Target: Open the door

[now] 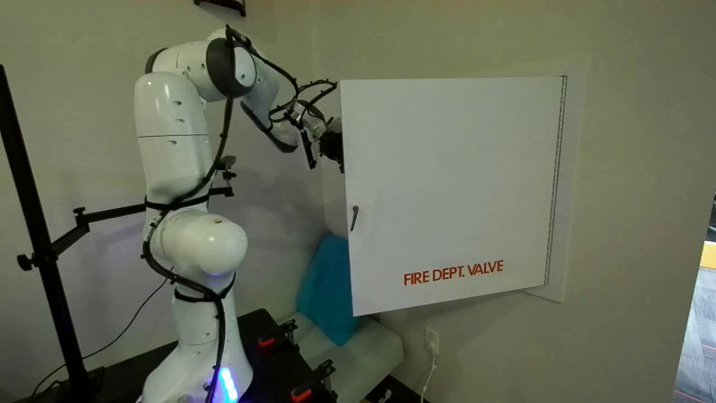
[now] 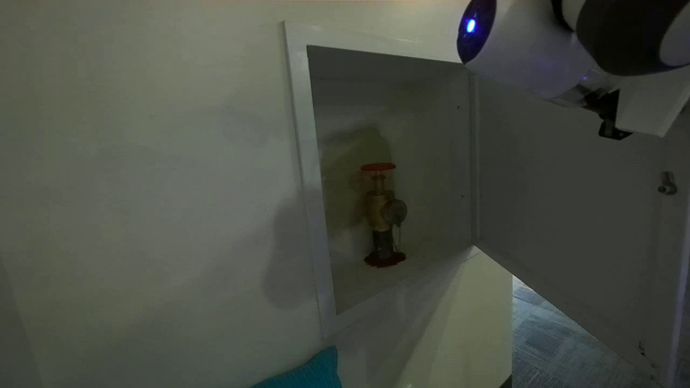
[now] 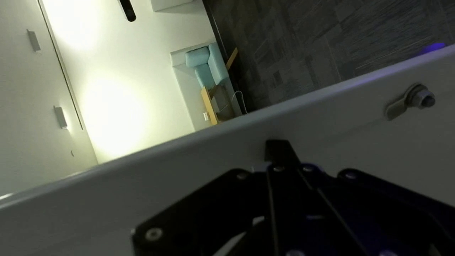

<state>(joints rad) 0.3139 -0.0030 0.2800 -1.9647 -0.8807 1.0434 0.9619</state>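
The white door [image 1: 447, 179] with red lettering and a small dark handle [image 1: 354, 217] stands open, swung out from the wall on its hinge side. Its inner face [image 2: 566, 178] shows in an exterior view beside the open cabinet. In the wrist view the inner face [image 3: 337, 137] lies across the middle, with a metal latch [image 3: 419, 97] at the right. My gripper [image 3: 279, 153] is shut, with nothing seen between the fingers. Its tips are at or very close to the inner face; contact cannot be told. The door hides the fingers in an exterior view.
A valve with a red wheel [image 2: 380, 207] stands inside the cabinet. A blue cushion [image 1: 329, 291] rests on a pale bench [image 1: 363, 358] under the door's free edge. A black stand [image 1: 42, 224] is beside the arm.
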